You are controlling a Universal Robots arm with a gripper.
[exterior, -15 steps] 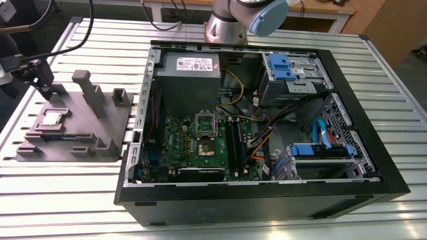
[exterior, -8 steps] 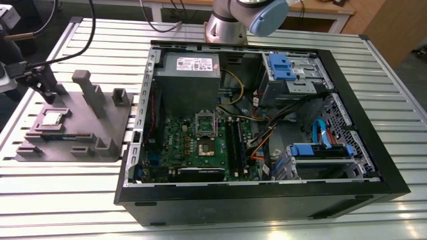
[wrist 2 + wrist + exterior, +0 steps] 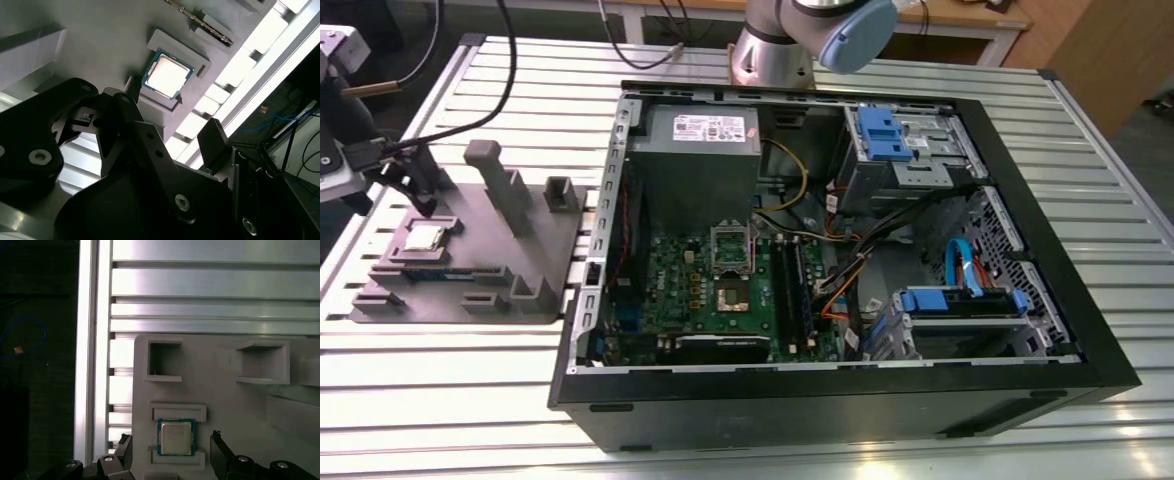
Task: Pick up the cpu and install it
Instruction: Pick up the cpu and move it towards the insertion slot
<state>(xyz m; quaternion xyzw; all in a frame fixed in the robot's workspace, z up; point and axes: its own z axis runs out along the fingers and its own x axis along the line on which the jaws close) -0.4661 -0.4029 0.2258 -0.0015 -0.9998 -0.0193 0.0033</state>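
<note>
The gripper hangs over the grey fixture, released and holding nothing. In both wrist views its two dark fingers stand one on either side of the cpu. They are spread wider than the chip and sit clear of its edges. The cpu lies flat, silver top up, in a shallow square pocket of the fixture.

In the exterior view the cpu sits toward the fixture's nine o'clock side. The fixture rests on the slatted metal table, at nine o'clock of the open case and just beside it. Inside the case, the dark socket lies near the middle of the green board, with the metal frame at its twelve o'clock. The power supply lies at twelve o'clock of the board. The arm's base stands on the table at the case's twelve o'clock.
</note>
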